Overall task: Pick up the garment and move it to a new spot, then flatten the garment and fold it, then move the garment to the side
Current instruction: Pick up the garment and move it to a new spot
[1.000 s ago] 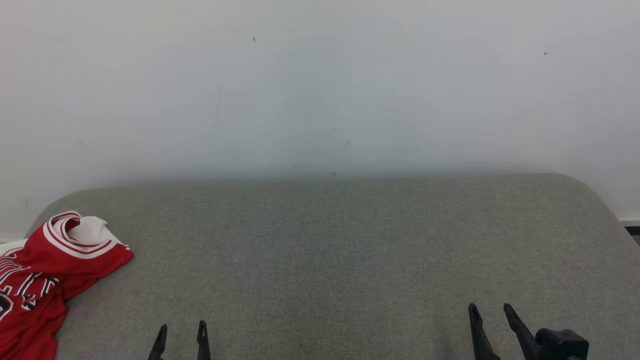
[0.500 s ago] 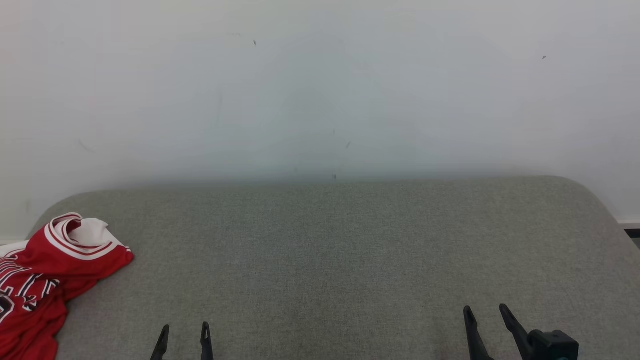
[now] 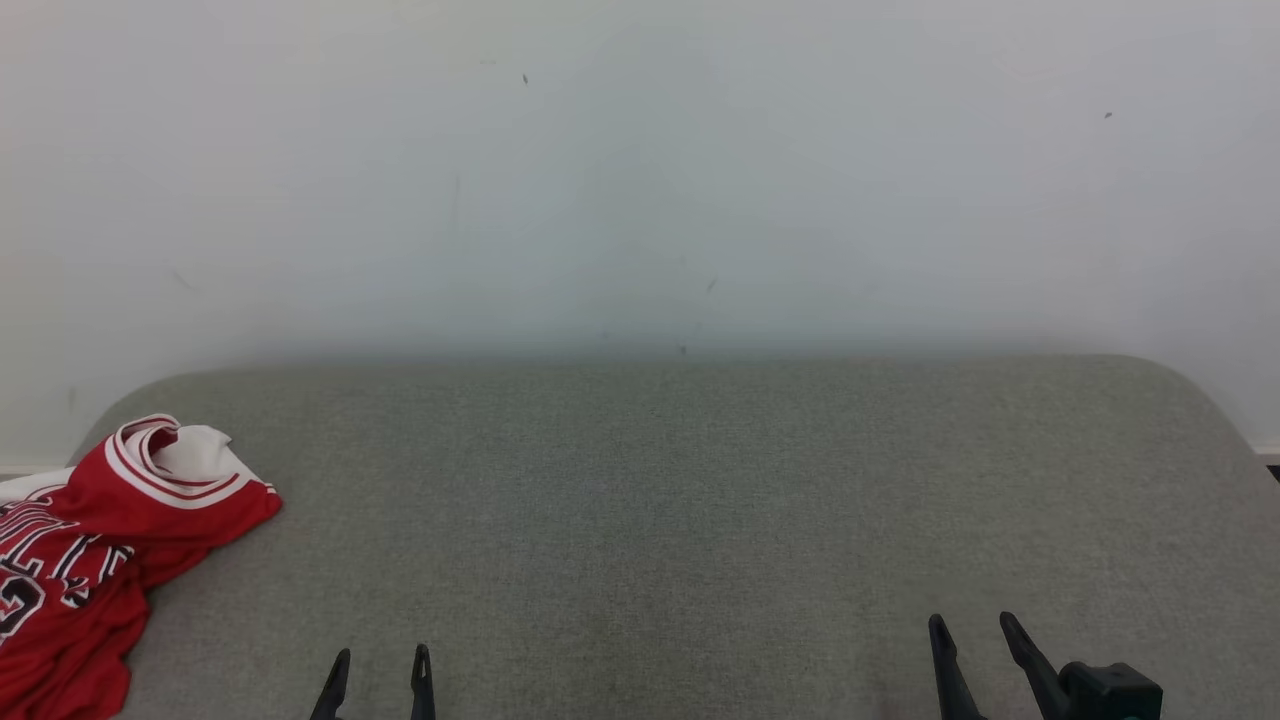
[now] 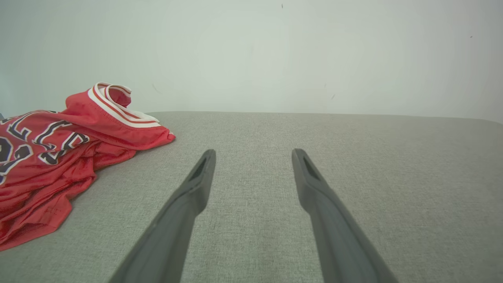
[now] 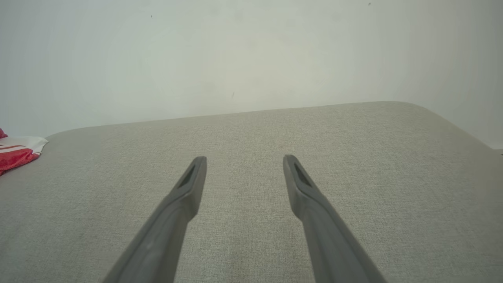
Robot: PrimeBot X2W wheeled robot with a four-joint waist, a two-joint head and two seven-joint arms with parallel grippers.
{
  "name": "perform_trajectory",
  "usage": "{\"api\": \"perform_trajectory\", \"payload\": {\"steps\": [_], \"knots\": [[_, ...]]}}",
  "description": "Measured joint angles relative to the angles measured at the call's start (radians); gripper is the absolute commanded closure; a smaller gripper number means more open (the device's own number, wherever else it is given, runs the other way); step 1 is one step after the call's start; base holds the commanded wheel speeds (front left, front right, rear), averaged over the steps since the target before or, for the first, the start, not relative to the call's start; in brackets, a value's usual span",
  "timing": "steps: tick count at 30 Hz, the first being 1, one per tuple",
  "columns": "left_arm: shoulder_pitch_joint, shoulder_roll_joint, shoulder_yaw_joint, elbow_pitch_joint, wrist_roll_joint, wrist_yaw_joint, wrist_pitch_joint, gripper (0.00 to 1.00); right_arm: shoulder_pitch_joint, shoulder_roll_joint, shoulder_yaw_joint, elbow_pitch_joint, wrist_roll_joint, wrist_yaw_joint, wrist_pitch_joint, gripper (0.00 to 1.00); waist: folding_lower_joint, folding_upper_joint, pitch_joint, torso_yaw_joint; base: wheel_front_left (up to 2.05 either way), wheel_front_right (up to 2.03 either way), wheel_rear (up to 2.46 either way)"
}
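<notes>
The garment (image 3: 90, 560) is a red jersey with white trim and black-and-white lettering, lying crumpled at the far left of a grey fabric surface (image 3: 680, 500). It also shows as the garment (image 4: 59, 149) at the left of the left wrist view, and a corner of the garment (image 5: 15, 151) sits at the left edge of the right wrist view. My left gripper (image 3: 381, 655) is open near the front edge, to the right of the jersey and apart from it. My right gripper (image 3: 973, 624) is open at the lower right, nothing between its fingers.
A plain pale wall (image 3: 640, 170) rises behind the grey surface. The surface has rounded back corners, and its right edge (image 3: 1240, 440) drops to a strip of floor. Bare fabric spreads between the jersey and the right side.
The whole head picture has shifted slightly to the right, so the camera has moved. Both grippers stay open and the jersey lies as before.
</notes>
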Motion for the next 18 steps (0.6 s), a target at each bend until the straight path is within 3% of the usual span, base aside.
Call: {"api": "perform_trajectory", "payload": {"steps": [8, 18], "knots": [[-0.009, 0.058, -0.006, -0.026, -0.042, -0.081, 0.030, 0.00, 0.001, 0.000, 0.031, -0.010, 0.033, 0.000, 0.009, 0.00, 0.0000, 0.0000, 0.007, 0.064, 0.00, 0.00, 0.00], [-0.011, 0.116, 0.022, -0.077, -0.057, -0.082, 0.065, 0.00, -0.004, 0.000, 0.075, 0.013, 0.085, 0.000, -0.018, 0.00, -0.0001, 0.0000, 0.023, 0.240, 0.00, 0.00, 0.00]]}}
